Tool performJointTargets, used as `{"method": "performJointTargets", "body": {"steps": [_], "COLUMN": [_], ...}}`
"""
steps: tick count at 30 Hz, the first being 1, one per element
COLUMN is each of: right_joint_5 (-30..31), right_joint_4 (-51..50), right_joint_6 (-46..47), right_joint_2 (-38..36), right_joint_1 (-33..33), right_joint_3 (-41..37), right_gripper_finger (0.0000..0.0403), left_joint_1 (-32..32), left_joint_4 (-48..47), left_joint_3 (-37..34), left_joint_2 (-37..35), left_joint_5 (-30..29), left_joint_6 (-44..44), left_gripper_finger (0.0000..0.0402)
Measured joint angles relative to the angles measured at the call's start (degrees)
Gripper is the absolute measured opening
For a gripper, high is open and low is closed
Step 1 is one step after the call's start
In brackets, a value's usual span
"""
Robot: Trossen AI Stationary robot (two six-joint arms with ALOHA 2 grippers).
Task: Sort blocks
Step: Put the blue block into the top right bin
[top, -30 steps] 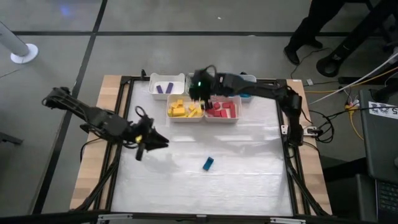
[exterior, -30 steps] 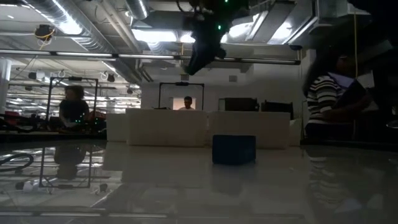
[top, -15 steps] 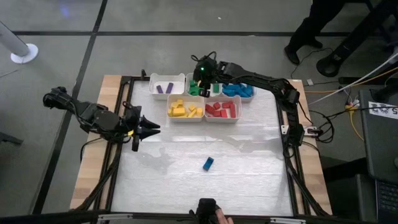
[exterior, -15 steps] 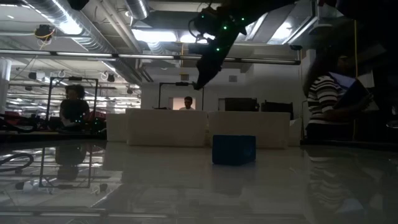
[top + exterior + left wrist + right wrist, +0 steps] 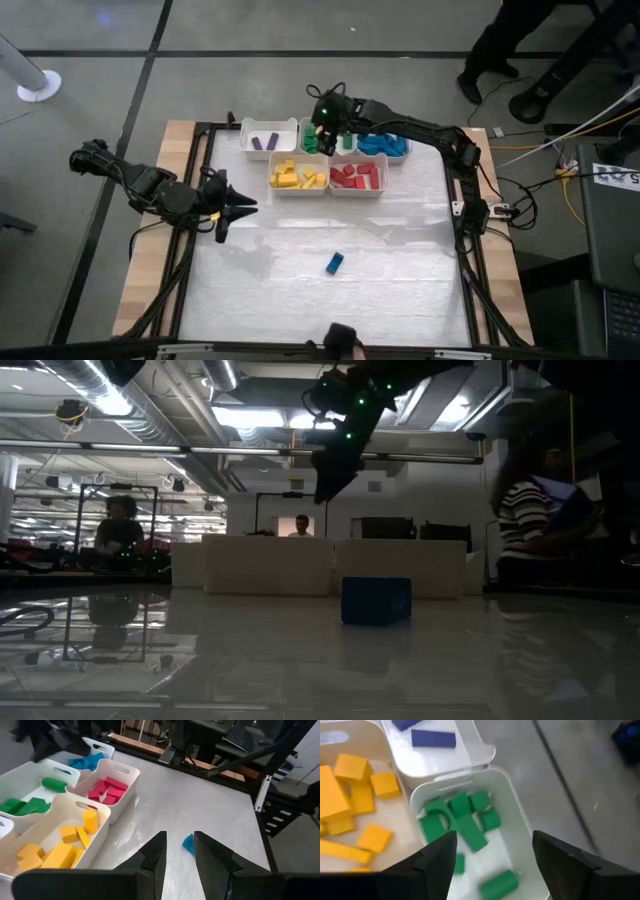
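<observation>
Five white bins stand at the table's far side and hold sorted blocks: purple (image 5: 268, 140), green (image 5: 322, 141), blue (image 5: 383, 146), yellow (image 5: 297, 176), red (image 5: 357, 177). One blue block (image 5: 334, 263) lies flat on the bare table, also in the low view (image 5: 376, 600). My right gripper (image 5: 492, 865) hangs open above the green bin (image 5: 517, 815), with nothing between its fingers; green blocks (image 5: 462, 817) lie below it. My left gripper (image 5: 177, 855) hovers over the table's left part (image 5: 243, 205), open by a narrow gap and empty.
A black frame (image 5: 455, 190) runs round the white table top. Bare table surface (image 5: 390, 240) lies around the blue block. People sit and stand in the room beyond the table (image 5: 530, 510). A person's legs (image 5: 500, 45) show past the far right corner.
My right gripper has gone from above the yellow and red bins toward the far edge, and now hangs over the green bin; in the low view its fingers stand wider than before. My left gripper has drawn back a little toward the far left.
</observation>
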Motion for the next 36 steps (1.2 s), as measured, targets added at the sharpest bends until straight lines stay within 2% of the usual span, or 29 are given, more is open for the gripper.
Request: {"method": "performJointTargets", "body": {"steps": [4, 8, 12, 14, 19, 25, 33, 36], "right_joint_5": [-3.31, -12.12, -20.45, -22.1, -19.73, -15.23, -5.26, -3.32], "right_joint_4": [-9.52, -16.17, -17.09, -17.59, -18.46, -23.46, -29.57, -29.76], "right_joint_6": [11.96, 28.74, 40.02, 42.55, 50.46, 66.92, 87.49, 93.05], "right_joint_2": [0.02, -0.14, -0.08, -0.08, -0.07, -0.07, -0.07, 0.2], "right_joint_1": [1.71, 4.56, 8.42, 10.73, 16.85, 23.38, 31.35, 33.43], "right_joint_3": [3.44, 6.25, 6.8, 6.8, 6.78, 6.78, 6.76, 6.76], "right_gripper_finger": [0.0254, 0.0249, 0.0248, 0.0248, 0.0248, 0.0248, 0.0248, 0.0248], "left_joint_1": [0.0, 0.0, 0.0, 0.0, 0.0, 0.0, 0.0, 0.0], "left_joint_4": [0.01, 0.02, 0.0, 0.02, 0.02, 0.04, 0.04, 0.04], "left_joint_3": [0.0, 0.0, 0.0, 0.0, 0.0, 0.0, 0.0, 0.0], "left_joint_2": [0.02, 0.05, 0.13, 0.13, 0.18, 0.18, 0.22, 0.22], "left_joint_5": [-1.19, -2.47, -3.41, -3.49, -3.5, -3.49, -3.48, -3.48], "left_joint_6": [0.91, 1.67, 3.27, 4.2, 4.51, 4.58, 6.96, 6.94], "left_gripper_finger": [0.0086, 0.0086, 0.0086, 0.0086, 0.0086, 0.0086, 0.0086, 0.0086]}}
